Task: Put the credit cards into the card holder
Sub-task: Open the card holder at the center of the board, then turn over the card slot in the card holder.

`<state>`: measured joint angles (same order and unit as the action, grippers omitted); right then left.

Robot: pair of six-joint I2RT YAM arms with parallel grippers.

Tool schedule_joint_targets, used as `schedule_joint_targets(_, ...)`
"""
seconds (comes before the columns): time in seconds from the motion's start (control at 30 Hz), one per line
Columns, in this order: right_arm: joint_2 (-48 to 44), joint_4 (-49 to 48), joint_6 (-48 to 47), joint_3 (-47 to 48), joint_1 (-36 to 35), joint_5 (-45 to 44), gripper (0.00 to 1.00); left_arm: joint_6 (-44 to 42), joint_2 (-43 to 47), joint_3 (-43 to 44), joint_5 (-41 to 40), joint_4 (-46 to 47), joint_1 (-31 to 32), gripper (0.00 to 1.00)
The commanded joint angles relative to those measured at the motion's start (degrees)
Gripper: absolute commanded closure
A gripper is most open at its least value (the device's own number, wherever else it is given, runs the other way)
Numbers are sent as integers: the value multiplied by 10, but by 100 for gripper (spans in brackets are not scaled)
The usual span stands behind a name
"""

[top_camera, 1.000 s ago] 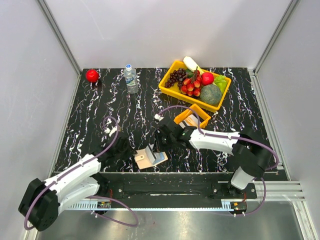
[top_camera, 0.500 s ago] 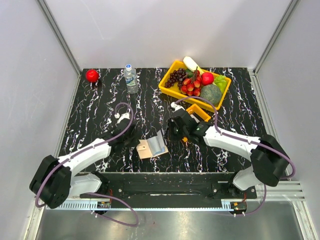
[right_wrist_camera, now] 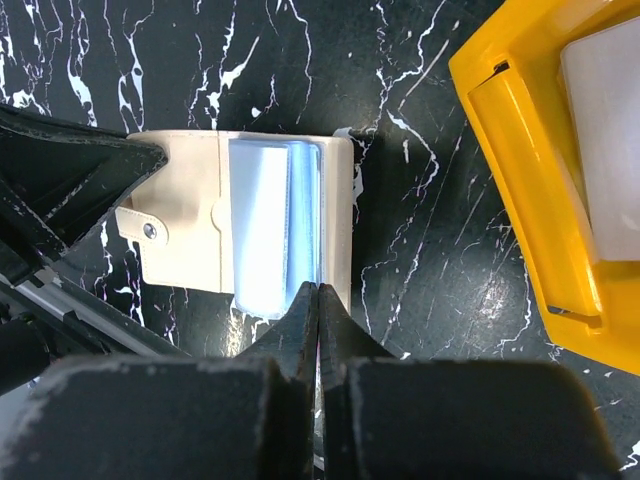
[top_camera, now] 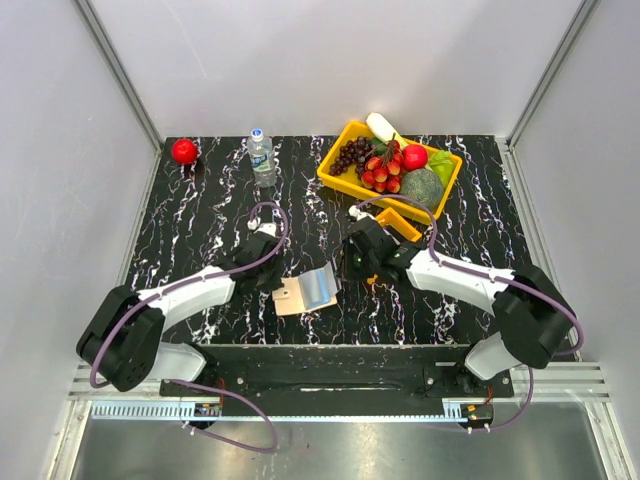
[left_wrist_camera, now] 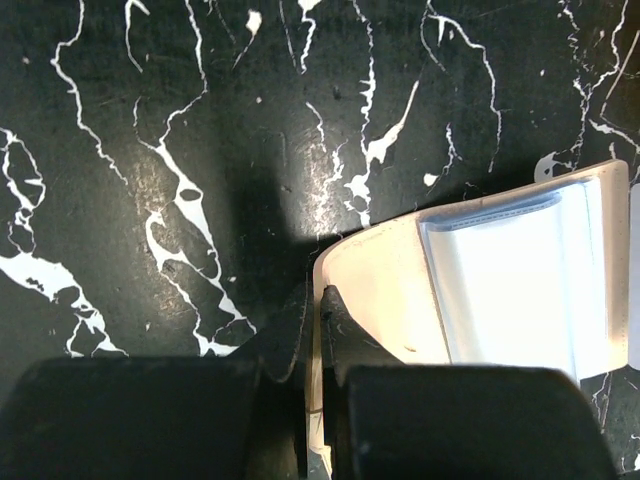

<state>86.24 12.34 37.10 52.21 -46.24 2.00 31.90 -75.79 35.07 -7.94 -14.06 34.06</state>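
The card holder [top_camera: 306, 292] is a tan wallet lying open on the black marble table, its greyish sleeves [right_wrist_camera: 268, 225] facing up. My left gripper [left_wrist_camera: 320, 296] [top_camera: 277, 282] is shut on the wallet's tan flap at its left edge. My right gripper [right_wrist_camera: 318, 290] [top_camera: 343, 272] is shut, its tips just above the right edge of the sleeves, with something thin between them. A whitish credit card [right_wrist_camera: 605, 150] lies in the small orange tray [right_wrist_camera: 520, 170] [top_camera: 403, 226]. A light blue strip [right_wrist_camera: 303, 220] shows among the sleeves; I cannot tell if it is a card.
A yellow basket [top_camera: 336, 172] of fruit and vegetables stands at the back right. A water bottle [top_camera: 262, 158] and a red apple [top_camera: 184, 151] are at the back left. The table's front edge [top_camera: 330, 346] runs just in front of the wallet.
My left gripper has moved right to the wallet and shut on its flap. My right gripper has drawn back from the wallet toward the orange tray. The wallet's sleeves have lifted and shifted slightly.
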Motion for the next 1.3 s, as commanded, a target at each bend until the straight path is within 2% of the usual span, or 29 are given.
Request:
schedule_joint_targets(0.0, 9, -8, -8, 1, 6, -2, 100, -32, -16, 26, 11, 27, -1, 100)
schedule_joint_targets(0.23, 25, -28, 0, 0, 7, 26, 100, -32, -28, 32, 13, 31, -1, 100)
schedule_joint_targets(0.5, 14, -16, -6, -14, 14, -11, 100, -37, -30, 34, 7, 23, -3, 100)
schedule_joint_targets(1.27, 13, -59, 7, -11, 19, 92, 100, -30, -39, 40, 30, 38, -5, 100)
